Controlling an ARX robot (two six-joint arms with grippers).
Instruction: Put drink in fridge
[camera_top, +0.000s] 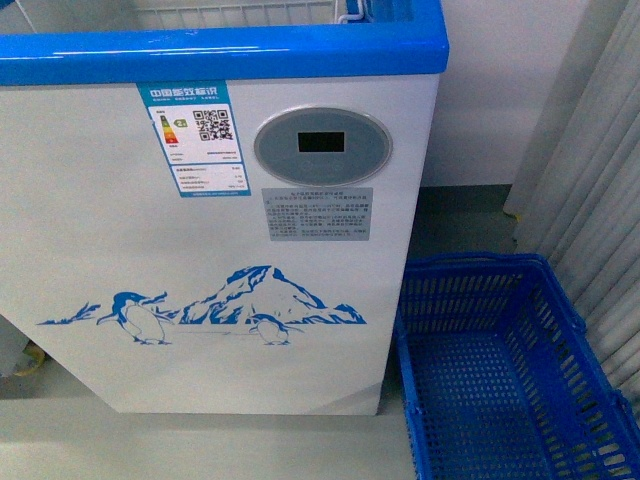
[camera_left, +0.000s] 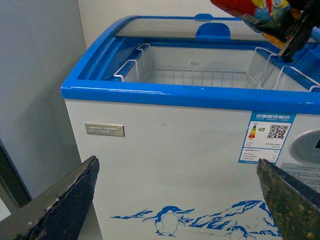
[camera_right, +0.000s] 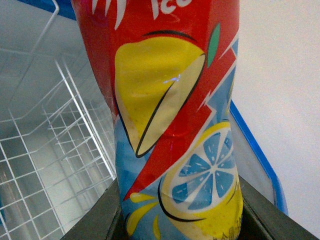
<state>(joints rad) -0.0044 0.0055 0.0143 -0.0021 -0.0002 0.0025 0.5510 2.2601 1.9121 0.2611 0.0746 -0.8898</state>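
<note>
1. Front view: shows the fridge filling most of the frame, white with a blue top rim, an oval grey display panel on the front above a penguin-and-mountain picture. Shows a blue plastic basket on the floor just beside the fridge. Shows neither arm.

2. Left wrist view: looks at the fridge from the front, lid slid back and white wire baskets visible inside. Shows the left gripper with fingers spread wide apart and holding nothing, well apart from the drink. Catches the drink above the open top of the fridge, clamped in the dark right gripper.

3. Right wrist view: fills with the drink, its red, yellow and blue label close to the lens, gripped between the two dark fingers of the right gripper, closed against its sides. Shows the white wire baskets of the fridge beside and below the drink.
</note>
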